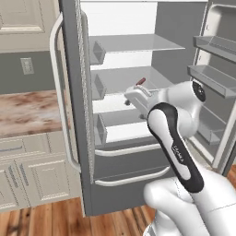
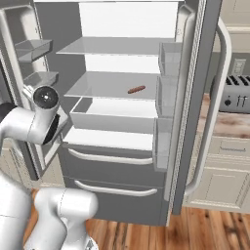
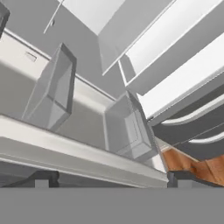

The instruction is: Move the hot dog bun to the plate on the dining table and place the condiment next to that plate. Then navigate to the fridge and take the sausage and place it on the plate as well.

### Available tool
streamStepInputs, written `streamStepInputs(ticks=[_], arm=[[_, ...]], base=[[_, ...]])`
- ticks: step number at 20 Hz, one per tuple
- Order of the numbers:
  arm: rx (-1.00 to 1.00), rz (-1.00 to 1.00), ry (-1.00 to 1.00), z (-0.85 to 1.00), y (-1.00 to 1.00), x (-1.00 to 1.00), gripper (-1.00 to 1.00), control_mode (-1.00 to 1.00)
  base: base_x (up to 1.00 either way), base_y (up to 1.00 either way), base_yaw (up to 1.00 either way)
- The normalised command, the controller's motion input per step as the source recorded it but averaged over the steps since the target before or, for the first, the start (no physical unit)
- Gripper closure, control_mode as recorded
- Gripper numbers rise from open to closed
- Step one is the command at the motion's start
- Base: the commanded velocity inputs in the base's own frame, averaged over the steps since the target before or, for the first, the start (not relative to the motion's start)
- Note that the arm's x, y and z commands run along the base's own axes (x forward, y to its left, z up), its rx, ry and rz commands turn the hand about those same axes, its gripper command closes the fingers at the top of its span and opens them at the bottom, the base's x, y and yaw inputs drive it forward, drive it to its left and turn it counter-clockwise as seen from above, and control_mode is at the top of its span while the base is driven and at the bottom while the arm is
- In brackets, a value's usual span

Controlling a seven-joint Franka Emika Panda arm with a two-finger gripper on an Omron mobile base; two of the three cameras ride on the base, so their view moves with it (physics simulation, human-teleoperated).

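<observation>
Tall dark grey fridge (image 2: 195, 97) stands open — thin reddish-brown sausage (image 2: 136, 89) untaken on its middle shelf — hand (image 3: 109, 178) wide open, empty.

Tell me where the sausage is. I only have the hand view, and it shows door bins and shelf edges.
Observer: The sausage lies on the middle shelf of the fridge, toward the right side as the right base view shows it.
Operator: Say what sits under that shelf.
Observer: A pale drawer is directly below it, with two curved handles lower down.
Operator: Give me my hand's position relative to the sausage.
Observer: In the left base view the sausage shows just above the white hand. The hand seems to be turned toward the door bins rather than the sausage.
</observation>
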Motion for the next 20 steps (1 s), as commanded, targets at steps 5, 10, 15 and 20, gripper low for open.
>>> streamStepInputs(ticks=[5, 10, 15, 20], arm=[[-0.35, -0.1, 0.06, -0.02, -0.68, -0.58, -1.0, -1.0], [-0.34, -0.01, 0.0, -0.07, -0.6, -0.51, -1.0, -1.0], [-0.15, 0.0, 0.0, 0.0, -0.33, -0.29, -1.0, -1.0], [-0.01, -0.07, 0.0, -0.01, 0.0, -0.04, -1.0, -1.0]], base=[[0.0, 0.0, 0.0], [0.0, 0.0, 0.0], [0.0, 0.0, 0.0], [0.0, 0.0, 0.0]])
